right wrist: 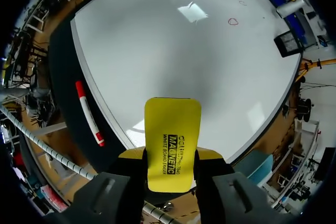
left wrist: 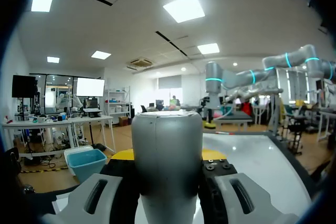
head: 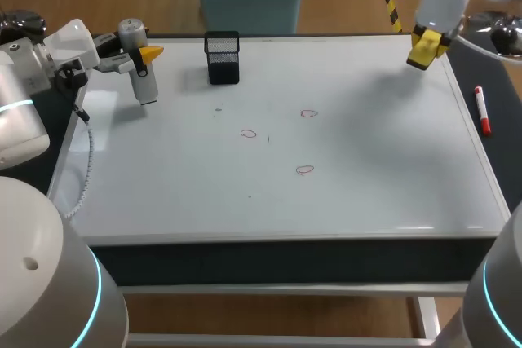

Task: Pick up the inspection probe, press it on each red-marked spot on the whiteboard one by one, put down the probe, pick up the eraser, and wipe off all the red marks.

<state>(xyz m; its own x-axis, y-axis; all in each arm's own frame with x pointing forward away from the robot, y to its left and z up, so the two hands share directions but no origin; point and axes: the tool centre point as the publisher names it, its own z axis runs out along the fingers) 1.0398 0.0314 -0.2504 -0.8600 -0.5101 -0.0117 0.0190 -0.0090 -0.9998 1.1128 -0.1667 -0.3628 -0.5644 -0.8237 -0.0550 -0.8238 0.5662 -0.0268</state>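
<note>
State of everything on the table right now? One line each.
probe: gripped in left gripper, near whiteboard's far left corner.
eraser: gripped in right gripper, near whiteboard's far right corner.
red marks: three, unwiped.
mesh holder: upright on whiteboard.
red marker: lying flat beside whiteboard.

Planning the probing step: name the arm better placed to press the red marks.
Left. The left gripper holds the probe by the whiteboard; the right gripper holds only the eraser, wanted later.
</note>
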